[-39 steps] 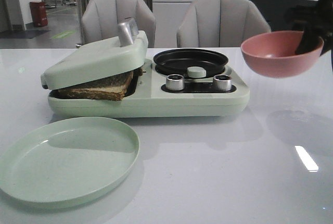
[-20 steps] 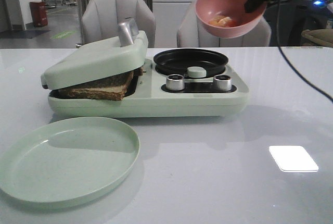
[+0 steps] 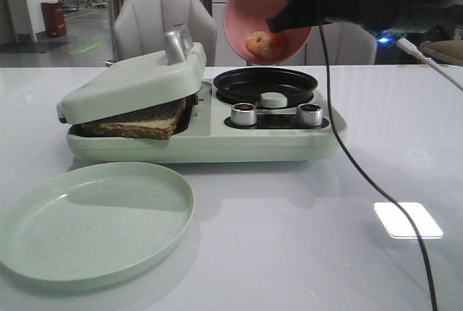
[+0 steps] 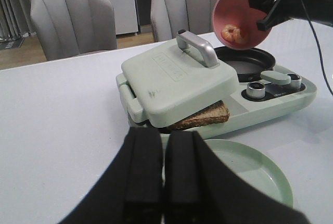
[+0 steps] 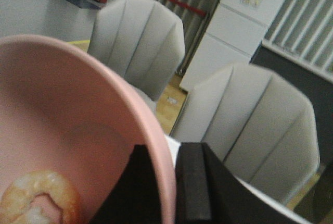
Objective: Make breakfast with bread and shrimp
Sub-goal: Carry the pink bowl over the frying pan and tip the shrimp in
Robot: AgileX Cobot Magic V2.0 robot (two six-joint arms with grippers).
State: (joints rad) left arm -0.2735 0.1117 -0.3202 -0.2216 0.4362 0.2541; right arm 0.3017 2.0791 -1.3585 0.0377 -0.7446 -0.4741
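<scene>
Grey chairs [image 3: 163,22] stand behind our white table [image 3: 304,239]. Our right gripper [image 5: 167,182] pinches the rim of the pink bowl [image 3: 264,18] between its fingers, tipping it steeply above the black pan [image 3: 264,84]; the shrimp [image 3: 258,42] lies against the bowl's lower wall. Our left gripper [image 4: 162,182] points nearly level with its fingers slightly apart, holding nothing. Bread [image 3: 137,121] sits under the breakfast maker's [image 3: 202,141] tilted lid [image 3: 134,83], behind the green plate [image 3: 94,220].

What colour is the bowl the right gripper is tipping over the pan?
Pink, inside and out. The bowl shows best in the front view.
</scene>
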